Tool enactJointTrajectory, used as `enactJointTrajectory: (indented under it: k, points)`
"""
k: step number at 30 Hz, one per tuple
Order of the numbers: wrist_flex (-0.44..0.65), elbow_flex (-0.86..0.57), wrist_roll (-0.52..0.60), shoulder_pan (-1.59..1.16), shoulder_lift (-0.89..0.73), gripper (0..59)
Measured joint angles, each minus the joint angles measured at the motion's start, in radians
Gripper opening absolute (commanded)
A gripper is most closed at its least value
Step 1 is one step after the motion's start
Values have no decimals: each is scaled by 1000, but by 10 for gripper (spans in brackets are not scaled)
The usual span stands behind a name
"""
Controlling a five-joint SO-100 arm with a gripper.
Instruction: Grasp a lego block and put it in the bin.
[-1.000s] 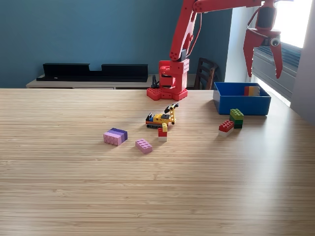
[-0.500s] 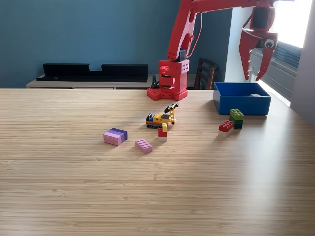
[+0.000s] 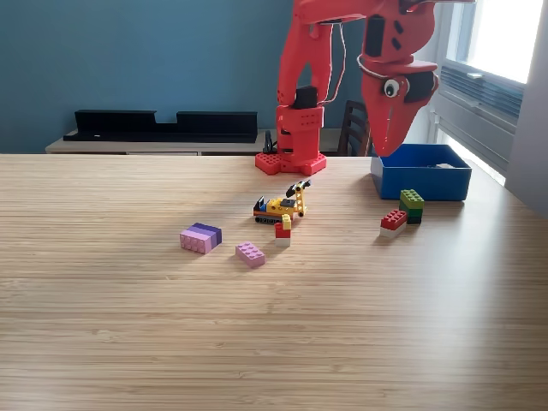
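The claw (image 3: 390,141) hangs high in the air with its jaws drawn together to a point, nothing visible between them, just off the near-left corner of the bin (image 3: 419,181) as the exterior view shows it. That blue bin sits at the tabletop's far right edge, its walls hiding most of what lies inside.

So it's a pull back from the bin, by my reading. Closest candidates for a later grasp: the red block (image 3: 393,220) and the green block (image 3: 412,204), side by side just in front of the bin. To do it well, the jaws need to spread before descending, come straight down over one block only, and straddle its short sides so the neighbour isn't nudged.

Further out toward the table's middle: a small yellow toy vehicle (image 3: 281,204), a red-and-yellow piece (image 3: 282,229), a pink block (image 3: 250,253) and a pink-and-purple stack (image 3: 201,237).

Against the earlier frames: the claw was spread wide above the bin, further to the view's right; now it has swung left and closed. The blocks on the table haven't budged.
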Motion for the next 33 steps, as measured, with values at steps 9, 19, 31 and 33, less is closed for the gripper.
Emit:
enactJointTrajectory:
  k: [9,19,31,33]
  points:
    - [0,0,-46,103,0,1]
    - [0,0,-87,155,0,1]
    - [0,-110,-49,250,0,1]
    - [0,-126,-25,270,0,1]
